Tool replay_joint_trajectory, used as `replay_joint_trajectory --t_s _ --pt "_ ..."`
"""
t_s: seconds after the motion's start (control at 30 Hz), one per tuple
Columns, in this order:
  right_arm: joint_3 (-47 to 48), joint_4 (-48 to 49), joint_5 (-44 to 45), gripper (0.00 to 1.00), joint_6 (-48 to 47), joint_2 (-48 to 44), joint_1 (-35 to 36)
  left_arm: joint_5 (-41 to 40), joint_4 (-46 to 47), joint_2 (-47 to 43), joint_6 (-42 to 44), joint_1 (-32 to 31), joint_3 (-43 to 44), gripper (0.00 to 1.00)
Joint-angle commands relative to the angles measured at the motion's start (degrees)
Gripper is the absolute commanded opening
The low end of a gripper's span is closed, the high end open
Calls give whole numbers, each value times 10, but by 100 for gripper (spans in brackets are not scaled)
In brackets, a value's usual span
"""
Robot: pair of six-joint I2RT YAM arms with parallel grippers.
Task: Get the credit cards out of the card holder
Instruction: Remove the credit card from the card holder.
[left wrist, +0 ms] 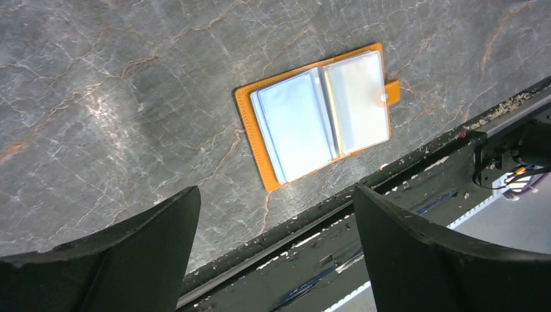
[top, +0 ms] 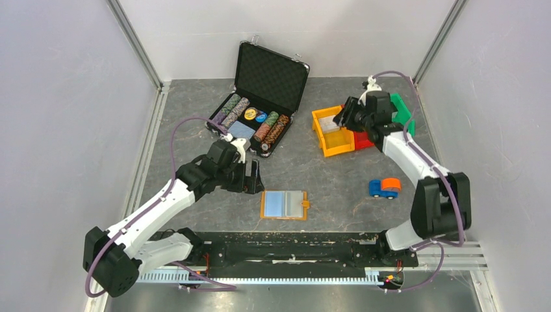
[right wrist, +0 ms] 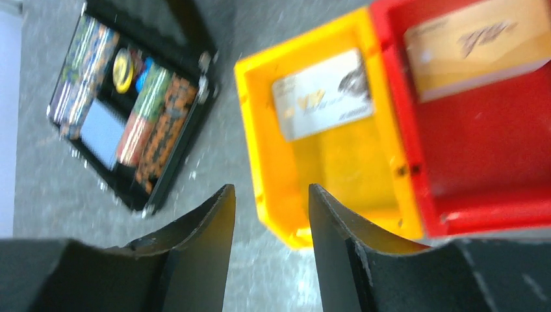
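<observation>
A grey, marble-veined table [top: 195,97] fills the floor of a white-walled enclosure, with the two arms mounted at its near edge. The card holder [left wrist: 256,133] lies open flat close to that near edge, about midway along it. It is a small orange folding wallet with clear plastic sleeves, and a snap tab sticks out of its right side. Its left sleeve shows a plain light blue card [left wrist: 295,127]; the right sleeve looks pale and glossy, and what it contains cannot be made out. The left gripper [top: 250,175] hangs just beside the holder's far left corner, jaws spread wide and holding nothing. Toward the far right corner, the right gripper [right wrist: 271,188] hangs over a yellow bin [right wrist: 338,162], jaws partly apart with nothing between them. A pale grey printed card [right wrist: 321,94] lies flat in that bin, and a tan printed card [right wrist: 477,42] lies in the red bin [right wrist: 494,149] touching it. An open black chip case [top: 260,110] sits by the far edge.
</observation>
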Motion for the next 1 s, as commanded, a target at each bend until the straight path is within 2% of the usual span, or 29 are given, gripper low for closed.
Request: replay_joint_trajectory --t_s 0.0,0.23,0.47,0.73,0.97 --pt "-88 0 -37 48 -8 -66 39 42 40 20 -33 -1 -4 89" --pt "-249 84 -99 47 38 -149 131 69 114 77 -76 -1 -23 68" --pt "-390 195 -124 49 115 -219 186 85 179 146 -90 0 -60 59" --pt "-441 236 -140 50 158 -230 245 108 235 183 -103 0 -92 51" --pt "-451 243 -89 49 202 -237 310 129 258 219 -111 -3 -107 46"
